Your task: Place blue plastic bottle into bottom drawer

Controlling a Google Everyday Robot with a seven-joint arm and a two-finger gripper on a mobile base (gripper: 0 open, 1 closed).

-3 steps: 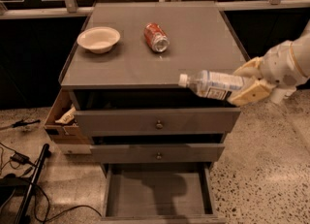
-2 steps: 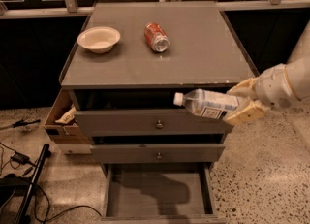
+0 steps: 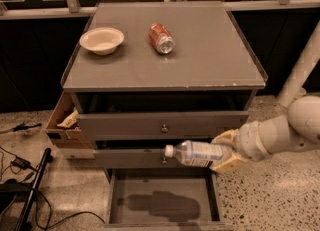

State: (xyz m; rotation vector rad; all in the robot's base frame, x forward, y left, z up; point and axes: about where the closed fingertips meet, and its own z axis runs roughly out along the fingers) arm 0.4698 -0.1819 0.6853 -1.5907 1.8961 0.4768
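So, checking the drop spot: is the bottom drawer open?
Open: the bottom drawer is pulled out, floor visible. The gripper holds the bottle sideways above it.

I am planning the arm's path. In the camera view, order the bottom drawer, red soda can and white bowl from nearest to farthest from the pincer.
The pincer, front right, holds the blue plastic bottle.
1. Bottom drawer, just below.
2. Red soda can, cabinet top.
3. White bowl, top left.
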